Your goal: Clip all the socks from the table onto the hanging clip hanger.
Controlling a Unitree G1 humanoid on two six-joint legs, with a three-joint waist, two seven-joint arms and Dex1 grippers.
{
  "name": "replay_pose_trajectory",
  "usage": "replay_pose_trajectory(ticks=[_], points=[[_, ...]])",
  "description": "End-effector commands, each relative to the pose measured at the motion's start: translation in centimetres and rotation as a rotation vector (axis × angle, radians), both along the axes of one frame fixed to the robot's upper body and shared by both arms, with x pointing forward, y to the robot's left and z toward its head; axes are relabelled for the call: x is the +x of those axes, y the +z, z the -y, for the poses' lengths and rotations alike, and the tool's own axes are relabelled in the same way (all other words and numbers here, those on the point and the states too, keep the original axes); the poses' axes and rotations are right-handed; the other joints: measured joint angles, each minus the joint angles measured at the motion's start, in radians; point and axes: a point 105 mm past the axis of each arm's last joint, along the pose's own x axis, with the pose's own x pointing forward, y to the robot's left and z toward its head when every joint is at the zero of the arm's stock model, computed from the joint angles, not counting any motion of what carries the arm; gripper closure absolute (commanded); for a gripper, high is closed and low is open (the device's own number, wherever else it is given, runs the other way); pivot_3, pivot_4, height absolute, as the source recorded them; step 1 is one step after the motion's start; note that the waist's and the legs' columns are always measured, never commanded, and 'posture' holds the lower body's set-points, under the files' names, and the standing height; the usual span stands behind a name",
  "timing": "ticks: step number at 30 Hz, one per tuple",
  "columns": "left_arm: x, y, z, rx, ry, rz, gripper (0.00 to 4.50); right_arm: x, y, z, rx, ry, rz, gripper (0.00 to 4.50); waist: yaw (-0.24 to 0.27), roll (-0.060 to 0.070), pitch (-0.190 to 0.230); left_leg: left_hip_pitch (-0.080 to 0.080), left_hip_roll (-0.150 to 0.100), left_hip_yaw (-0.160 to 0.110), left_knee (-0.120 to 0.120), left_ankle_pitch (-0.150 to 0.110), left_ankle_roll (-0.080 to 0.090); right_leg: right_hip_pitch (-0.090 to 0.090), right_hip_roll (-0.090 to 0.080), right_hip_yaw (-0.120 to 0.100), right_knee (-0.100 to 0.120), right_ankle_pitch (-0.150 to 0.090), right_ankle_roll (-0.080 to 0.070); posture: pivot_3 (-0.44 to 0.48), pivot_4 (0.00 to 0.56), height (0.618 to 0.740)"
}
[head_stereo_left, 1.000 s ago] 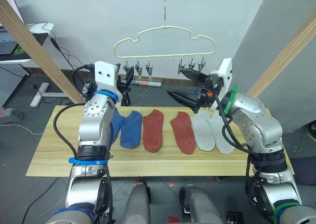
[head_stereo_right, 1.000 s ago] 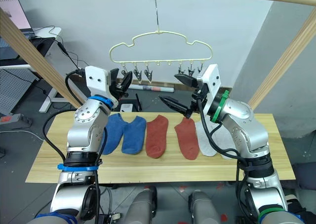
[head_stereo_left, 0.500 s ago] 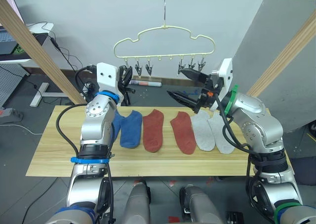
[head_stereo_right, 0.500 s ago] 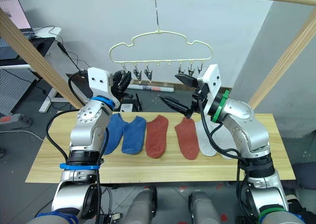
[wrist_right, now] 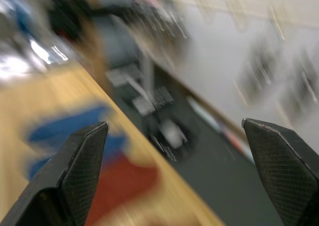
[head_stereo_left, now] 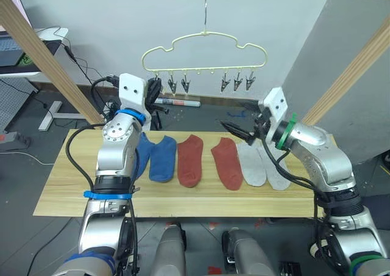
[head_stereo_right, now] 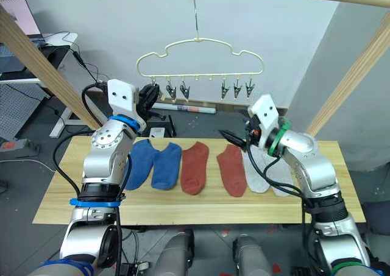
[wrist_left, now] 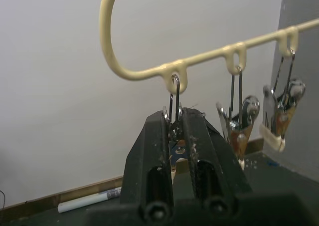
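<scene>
- Left eye view: six socks are lying in a row on the table: two blue socks, two rust-red socks and two light grey socks. None is hanging yet, so I judge the whole job is ahead. The clip hanger is dangling above the far edge, its six clips bare.
- Right eye view: the left gripper is reaching up at the hanger's leftmost clip, while the right gripper is moving fast high above the table's far edge, holding nothing.
- Left wrist view: the left gripper's fingers are pressing close together, pinching that end clip under its loop.
- Right wrist view: the right gripper's fingers are standing spread wide and empty above the table.
</scene>
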Motion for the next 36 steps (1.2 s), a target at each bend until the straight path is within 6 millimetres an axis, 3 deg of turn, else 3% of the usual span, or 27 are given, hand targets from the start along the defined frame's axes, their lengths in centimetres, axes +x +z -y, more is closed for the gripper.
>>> replay_pose_trajectory(ticks=[1,6,9,19,22,32,36], points=[[-0.6,1.1,0.3,0.024,-0.022,0.033,4.41,1.2,-2.3,2.8,-0.116,-0.121,-0.028,0.00,-0.001,0.000,0.001,0.000,0.000,0.000,0.000,0.000,0.000,0.000,0.000,0.000,0.000,0.000,0.000,0.052,0.269,0.740],[-0.8,0.5,0.4,0.017,-0.030,0.012,4.41,2.5,-7.6,7.2,-0.249,-0.243,-0.208,0.00,-0.005,0.000,0.001,0.000,0.000,0.001,0.000,0.000,0.000,0.000,0.001,0.001,0.000,0.000,0.000,0.069,0.265,0.740],[-0.9,0.3,0.6,0.010,-0.028,0.007,4.41,2.7,-9.7,9.1,-0.293,-0.298,-0.279,0.00,-0.003,0.000,0.001,0.000,0.000,0.001,0.000,0.000,0.000,0.000,0.001,0.000,0.000,0.000,0.000,0.084,0.268,0.740],[-2.0,-0.3,-0.3,0.016,-0.003,-0.012,4.41,1.2,-14.0,11.2,-0.350,-0.325,-0.411,0.00,-0.002,0.001,0.001,0.002,0.000,0.001,0.000,0.000,0.000,0.001,0.001,0.001,0.000,0.000,0.001,0.114,0.278,0.740],[-2.1,-0.2,-0.2,0.012,-0.002,-0.011,4.41,0.9,-14.5,11.1,-0.331,-0.319,-0.432,0.89,0.000,0.001,0.001,0.002,0.000,0.001,0.000,0.000,0.000,0.002,0.000,0.001,0.000,0.000,0.001,0.126,0.277,0.740],[-2.4,-0.3,-0.5,0.009,0.008,-0.015,4.41,0.4,-14.4,10.7,-0.288,-0.305,-0.446,4.49,0.002,0.001,0.001,0.003,0.000,0.001,0.000,0.000,0.000,0.003,0.000,0.001,0.000,0.000,0.001,0.125,0.268,0.740],[-2.3,-0.3,-0.2,0.008,0.002,-0.015,4.41,0.1,-14.2,10.6,-0.268,-0.302,-0.449,4.49,0.002,0.001,0.001,0.002,0.000,0.001,0.000,0.000,0.000,0.002,0.000,0.001,0.000,0.000,0.001,0.117,0.262,0.740]])
